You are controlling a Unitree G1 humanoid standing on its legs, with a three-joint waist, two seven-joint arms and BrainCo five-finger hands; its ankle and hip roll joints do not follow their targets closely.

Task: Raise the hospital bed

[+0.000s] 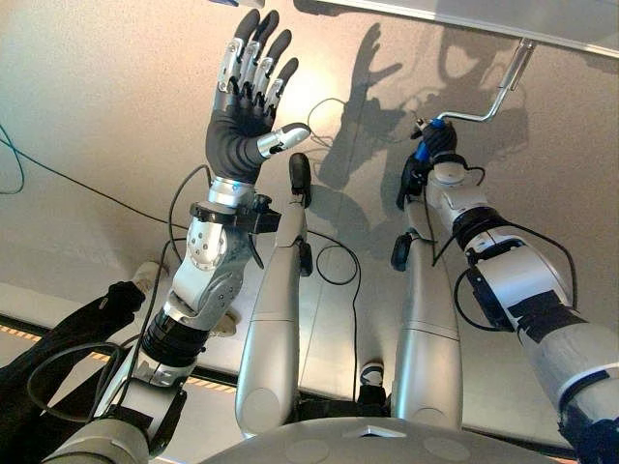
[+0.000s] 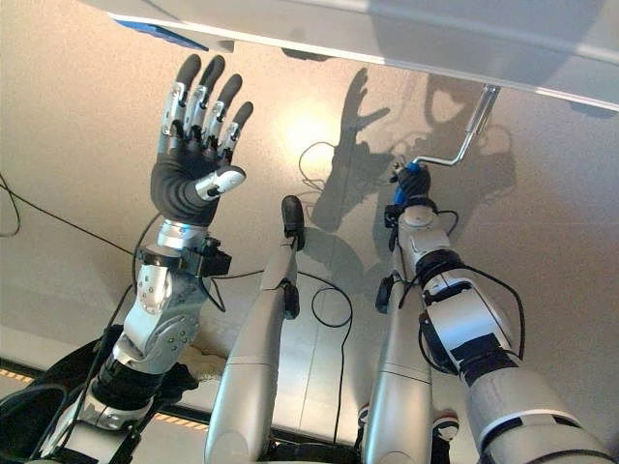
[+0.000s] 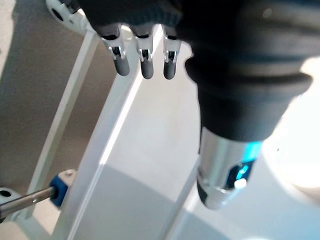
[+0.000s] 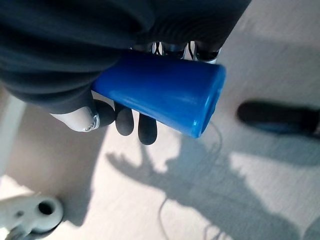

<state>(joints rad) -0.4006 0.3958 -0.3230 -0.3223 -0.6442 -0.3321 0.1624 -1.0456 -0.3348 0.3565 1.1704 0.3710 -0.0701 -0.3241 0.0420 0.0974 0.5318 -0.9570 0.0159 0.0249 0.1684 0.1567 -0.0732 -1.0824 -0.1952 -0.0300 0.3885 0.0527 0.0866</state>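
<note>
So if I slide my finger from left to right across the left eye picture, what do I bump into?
Left hand, raised with straight fingers → right hand curled round the blue handle → silver crank arm going up to the bed frame.

One crank (image 1: 484, 106) with one blue handle (image 4: 160, 100) inside curled fingers (image 4: 145, 127); one bed frame (image 2: 387, 34) beyond the fingertips.
</note>
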